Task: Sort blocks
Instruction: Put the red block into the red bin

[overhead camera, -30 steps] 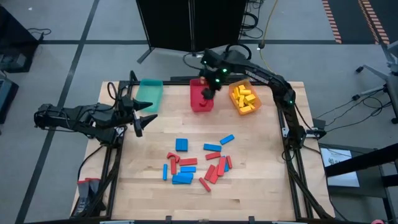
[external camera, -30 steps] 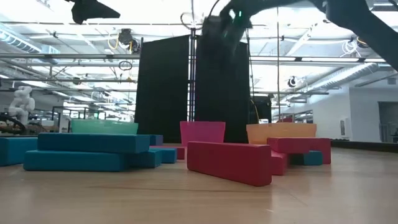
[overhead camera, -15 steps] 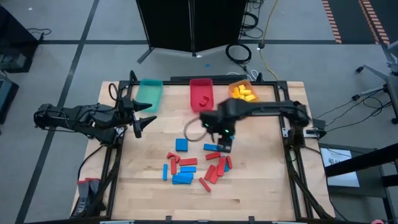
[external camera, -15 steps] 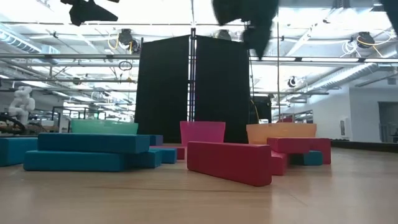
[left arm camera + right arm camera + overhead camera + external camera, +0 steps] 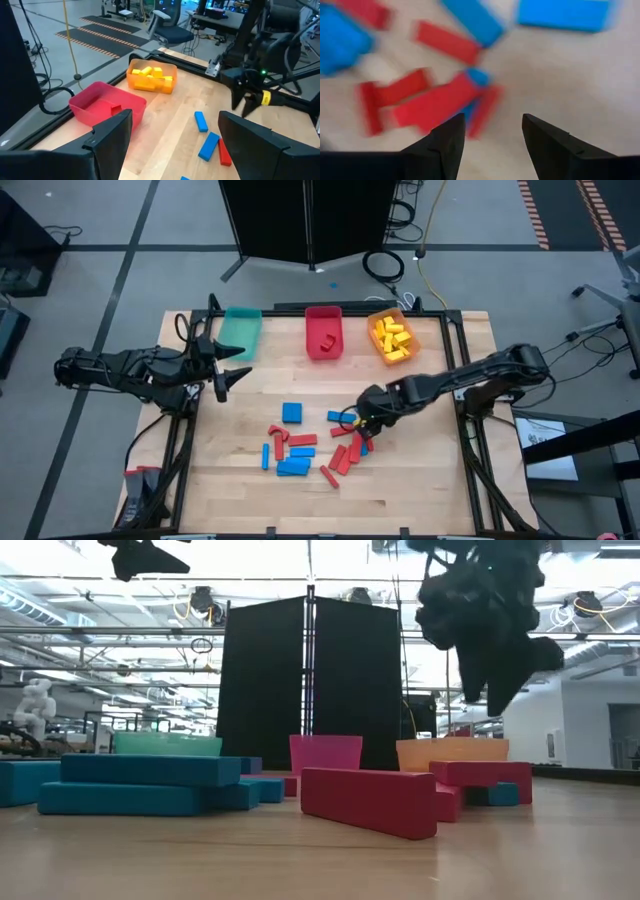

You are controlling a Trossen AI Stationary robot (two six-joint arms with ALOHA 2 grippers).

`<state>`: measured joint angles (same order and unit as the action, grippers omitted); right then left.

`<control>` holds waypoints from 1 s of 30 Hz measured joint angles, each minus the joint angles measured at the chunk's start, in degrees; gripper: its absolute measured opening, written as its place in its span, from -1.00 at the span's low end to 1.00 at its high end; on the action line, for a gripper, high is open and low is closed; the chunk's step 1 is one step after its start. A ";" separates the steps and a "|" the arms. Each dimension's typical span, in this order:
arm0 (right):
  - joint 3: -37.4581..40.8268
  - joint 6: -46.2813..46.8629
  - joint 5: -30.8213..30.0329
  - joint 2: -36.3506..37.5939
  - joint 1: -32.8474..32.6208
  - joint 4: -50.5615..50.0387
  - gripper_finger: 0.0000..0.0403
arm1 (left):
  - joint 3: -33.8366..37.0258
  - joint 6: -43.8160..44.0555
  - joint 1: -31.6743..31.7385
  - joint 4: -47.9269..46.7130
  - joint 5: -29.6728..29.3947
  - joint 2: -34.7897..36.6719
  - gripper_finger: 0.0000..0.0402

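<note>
Two grippers noted: right gripper (image 5: 358,423) released, empty, over blocks (image 5: 345,452) at table centre; left gripper (image 5: 232,365) released, idle at nine o'clock.

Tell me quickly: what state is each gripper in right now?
Left gripper: jaws open, holding nothing, waiting near the teal bin.
Right gripper: jaws open, empty, above the loose blocks.

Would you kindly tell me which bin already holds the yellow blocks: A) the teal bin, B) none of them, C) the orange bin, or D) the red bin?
C: in the high view the yellow blocks lie piled in the orange bin, while the red bin holds one red block and the teal bin shows none.
</note>
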<state>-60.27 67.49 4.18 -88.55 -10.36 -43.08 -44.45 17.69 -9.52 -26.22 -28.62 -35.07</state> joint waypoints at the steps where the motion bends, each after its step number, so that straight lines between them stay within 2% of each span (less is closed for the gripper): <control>1: 1.49 1.26 1.78 0.16 -0.42 3.17 -0.04 | 0.00 -0.02 0.00 -0.03 0.09 0.00 0.50; 3: 4.25 3.25 4.20 -0.44 -1.44 7.49 -0.04 | 0.00 0.02 0.00 -0.02 0.19 0.02 0.50; 8: 6.56 8.20 3.29 -0.80 -4.06 10.14 -0.04 | 0.00 0.04 0.00 -0.02 1.01 0.02 0.50; 17: 6.71 8.41 -1.22 -2.42 -4.82 10.65 -0.04 | 0.00 0.04 0.00 -0.02 1.20 0.00 0.50; 26: 6.71 8.43 0.31 -9.25 -4.75 15.70 -0.04 | 0.00 0.07 0.00 -0.04 1.20 0.02 0.50; 28: 6.50 8.90 0.79 -10.01 -4.75 15.76 -0.11 | 0.00 0.07 0.00 -0.04 1.20 0.02 0.50; 30: 6.47 9.98 0.92 -10.35 -4.75 15.74 -0.27 | 0.00 0.04 0.00 -0.02 1.20 0.00 0.50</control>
<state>-53.80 77.47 5.10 -98.89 -15.11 -27.34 -44.45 17.73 -9.52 -26.24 -27.42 -35.07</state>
